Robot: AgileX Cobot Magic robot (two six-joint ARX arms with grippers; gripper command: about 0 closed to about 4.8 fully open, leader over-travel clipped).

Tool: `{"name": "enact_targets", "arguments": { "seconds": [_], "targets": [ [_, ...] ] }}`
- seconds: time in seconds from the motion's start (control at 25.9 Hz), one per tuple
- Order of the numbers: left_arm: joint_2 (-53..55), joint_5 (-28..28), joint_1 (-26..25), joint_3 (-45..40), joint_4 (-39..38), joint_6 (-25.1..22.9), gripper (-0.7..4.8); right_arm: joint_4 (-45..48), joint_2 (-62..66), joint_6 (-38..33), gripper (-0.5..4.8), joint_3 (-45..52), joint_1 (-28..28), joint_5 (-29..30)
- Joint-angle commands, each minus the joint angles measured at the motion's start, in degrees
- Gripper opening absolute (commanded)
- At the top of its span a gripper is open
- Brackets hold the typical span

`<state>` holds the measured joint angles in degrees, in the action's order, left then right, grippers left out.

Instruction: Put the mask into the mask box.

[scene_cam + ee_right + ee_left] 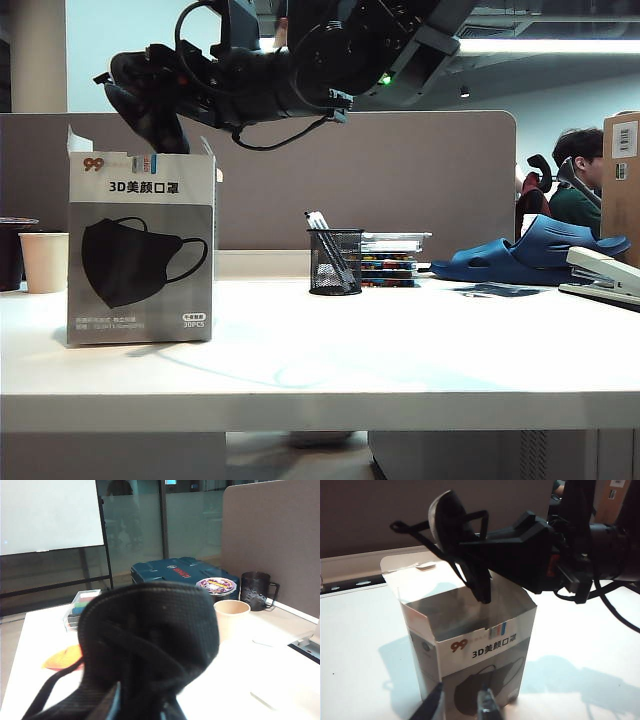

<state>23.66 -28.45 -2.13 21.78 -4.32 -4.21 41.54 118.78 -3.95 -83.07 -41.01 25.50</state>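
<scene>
The mask box (140, 250) stands upright at the table's left with its top flaps open. It shows a printed black mask and a red "99", and is also seen in the left wrist view (470, 630). My right gripper (165, 125) has reached across and hangs just over the open top, shut on the mask (145, 100). The black mask (447, 517) hangs down from its fingers (481, 587), ear loops dangling. The mask (150, 645) fills the right wrist view, between the right gripper's (142, 707) jaws. My left gripper (460, 705) is open and holds nothing, a little way from the box's printed face.
A paper cup (44, 260) and a dark mug (12, 250) stand left of the box. A mesh pen holder (334, 262), stacked clear cases (392, 258), blue slippers (530, 255), a stapler (605, 275) and a brown carton (622, 180) lie to the right.
</scene>
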Motion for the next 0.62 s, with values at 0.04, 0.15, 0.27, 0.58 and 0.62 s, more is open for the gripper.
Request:
{"name": "enact_targets", "arguments": {
  "seconds": [0.04, 0.15, 0.27, 0.58, 0.62],
  "targets": [
    [-0.07, -0.31, -0.04, 0.31, 0.15, 0.13, 0.85, 0.50, -0.39, 0.11, 1.19, -0.11, -0.11, -0.04],
    [-0.07, -0.28, -0.04, 0.31, 0.15, 0.13, 0.85, 0.57, -0.55, 0.11, 1.39, -0.11, -0.15, 0.07],
    [-0.07, -0.28, -0.04, 0.31, 0.20, 0.11, 0.85, 0.35, -0.98, 0.11, 1.63, -0.11, -0.15, -0.13],
    [-0.09, -0.28, -0.04, 0.33, 0.90, 0.13, 0.85, -3.08, -1.97, 0.17, 0.11, -0.11, -0.09, -2.73],
    [-0.07, -0.28, -0.04, 0.33, 1.05, 0.13, 0.84, -3.45, -1.97, 0.15, 0.34, -0.11, -0.09, -2.82]
  ]
}}
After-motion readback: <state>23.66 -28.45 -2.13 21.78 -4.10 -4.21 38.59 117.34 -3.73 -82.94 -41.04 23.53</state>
